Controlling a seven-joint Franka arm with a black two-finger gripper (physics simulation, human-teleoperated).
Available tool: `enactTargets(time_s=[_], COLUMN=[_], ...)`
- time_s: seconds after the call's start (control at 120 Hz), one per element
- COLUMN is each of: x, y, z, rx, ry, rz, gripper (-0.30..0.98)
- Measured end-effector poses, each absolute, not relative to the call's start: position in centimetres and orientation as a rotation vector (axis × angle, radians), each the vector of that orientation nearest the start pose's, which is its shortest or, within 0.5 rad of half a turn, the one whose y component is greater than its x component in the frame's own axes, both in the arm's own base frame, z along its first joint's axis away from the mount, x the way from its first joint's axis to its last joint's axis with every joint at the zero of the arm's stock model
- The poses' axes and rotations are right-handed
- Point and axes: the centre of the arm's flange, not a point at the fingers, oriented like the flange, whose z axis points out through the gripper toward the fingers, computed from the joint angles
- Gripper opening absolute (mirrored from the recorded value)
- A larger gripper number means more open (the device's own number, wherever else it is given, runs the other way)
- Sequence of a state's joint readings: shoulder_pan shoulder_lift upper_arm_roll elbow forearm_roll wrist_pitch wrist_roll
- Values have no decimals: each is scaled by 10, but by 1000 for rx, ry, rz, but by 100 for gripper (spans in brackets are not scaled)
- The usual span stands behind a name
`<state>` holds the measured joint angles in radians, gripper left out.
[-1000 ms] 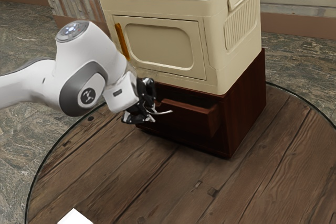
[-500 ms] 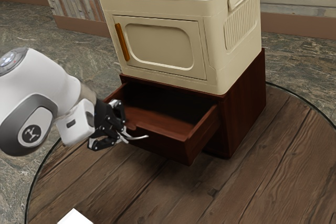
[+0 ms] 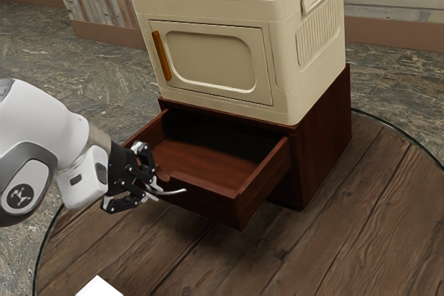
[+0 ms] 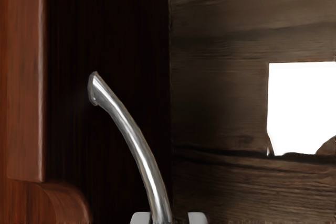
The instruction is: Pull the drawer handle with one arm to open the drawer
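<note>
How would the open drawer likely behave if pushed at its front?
The drawer looks stiff, built of wooden panels that should barely flex. It would probably slide back rather than tip, since its sides run into the reddish-brown cabinet. It may feel fairly light for its size, as its visible interior holds nothing.

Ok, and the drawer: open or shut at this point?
Open. In the exterior view the drawer juts well out from the dark red cabinet, and its inner floor can be seen from above.
</note>
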<state>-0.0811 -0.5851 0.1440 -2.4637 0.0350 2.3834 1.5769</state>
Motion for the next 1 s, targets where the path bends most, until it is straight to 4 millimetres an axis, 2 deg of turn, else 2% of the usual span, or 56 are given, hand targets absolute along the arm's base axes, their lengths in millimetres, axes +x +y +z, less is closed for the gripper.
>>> enactTargets(time_s=[0.217, 0.317, 0.4, 0.483, 0.558, 0.667, 0.725, 0.792, 0.883, 1.0], x=[414, 414, 416, 424, 454, 499, 524, 539, 537, 528], y=[36, 34, 29, 28, 31, 42, 48, 49, 48, 57], z=[551, 558, 583, 619, 655, 684, 682, 675, 673, 672], rx=[-2001, -1990, -1973, -1992, -2032, -2137, -2219, -2291, -2378, -2477], ry=[1921, 1920, 1919, 1919, 1937, 1965, 1990, 2019, 2022, 1985], rz=[-534, -541, -555, -576, -539, -447, -360, -261, -177, -103], gripper=[9, 11, 14, 17, 23, 40, 47, 53, 58, 63])
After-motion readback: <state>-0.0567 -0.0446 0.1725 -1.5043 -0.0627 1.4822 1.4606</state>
